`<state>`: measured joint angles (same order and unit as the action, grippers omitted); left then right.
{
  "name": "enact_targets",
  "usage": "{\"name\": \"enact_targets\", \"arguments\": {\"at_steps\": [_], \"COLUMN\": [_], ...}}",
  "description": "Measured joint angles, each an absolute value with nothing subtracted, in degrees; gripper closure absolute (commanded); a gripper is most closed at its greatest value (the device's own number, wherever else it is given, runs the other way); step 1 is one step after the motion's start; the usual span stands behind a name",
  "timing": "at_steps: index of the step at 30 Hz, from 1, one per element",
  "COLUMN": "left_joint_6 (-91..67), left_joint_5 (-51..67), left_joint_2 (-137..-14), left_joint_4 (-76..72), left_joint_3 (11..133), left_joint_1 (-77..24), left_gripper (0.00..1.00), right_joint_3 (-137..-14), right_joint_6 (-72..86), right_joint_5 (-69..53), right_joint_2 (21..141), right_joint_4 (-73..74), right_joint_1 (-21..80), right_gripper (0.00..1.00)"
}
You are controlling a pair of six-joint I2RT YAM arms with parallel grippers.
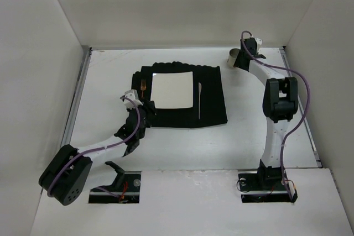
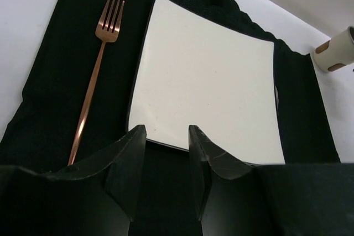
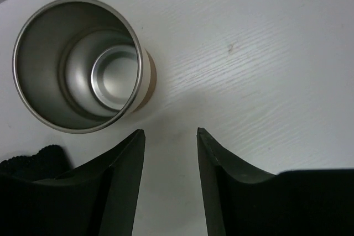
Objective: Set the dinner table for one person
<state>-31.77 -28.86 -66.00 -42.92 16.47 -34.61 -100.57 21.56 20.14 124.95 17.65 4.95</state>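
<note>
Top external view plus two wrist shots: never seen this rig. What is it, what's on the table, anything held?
Two robot arms are bolted at the near edge of a white table. The top view looks down from above and behind them. The other two pictures come from a camera on each wrist, so the dark wedges at the bottom are that arm's own fingers. On the table lies a black mat with a square white plate on it, a copper fork left of the plate and a thin pale utensil, probably a knife, right of it. A metal cup stands upright on the table off the mat's far right corner. The left gripper hangs at the mat's near edge, the right gripper just short of the cup. Both are open and hold nothing.
</note>
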Motion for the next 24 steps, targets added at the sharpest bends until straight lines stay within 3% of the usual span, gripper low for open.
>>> {"name": "enact_targets", "arguments": {"at_steps": [5,9,12,16,24], "left_joint_6": [-32.2,-32.2,-32.3,-32.4,-32.5], "left_joint_5": [-28.4,-28.0,-27.9,-27.7,-27.0], "left_joint_2": [-66.8,-67.4,-67.4,-68.4,-69.1], "left_joint_4": [-43.5,-43.5,-43.6,-44.0,-44.0], "left_joint_3": [16.5,16.5,16.5,16.5,16.5], "left_joint_1": [-34.0,-34.0,-34.0,-34.1,-34.0], "left_gripper": [0.65,0.65,0.65,0.65,0.64], "right_joint_3": [-101.9,-101.6,-96.4,-93.8,-106.0], "right_joint_6": [20.6,20.8,21.2,21.4,21.4], "right_joint_5": [18.1,18.1,18.2,18.0,17.0], "right_joint_2": [125.4,124.5,120.9,117.2,121.9], "right_joint_4": [18.0,17.6,17.1,16.6,16.1], "right_joint_1": [5.0,5.0,5.0,4.9,4.6], "right_gripper": [0.71,0.68,0.57,0.50,0.50]}}
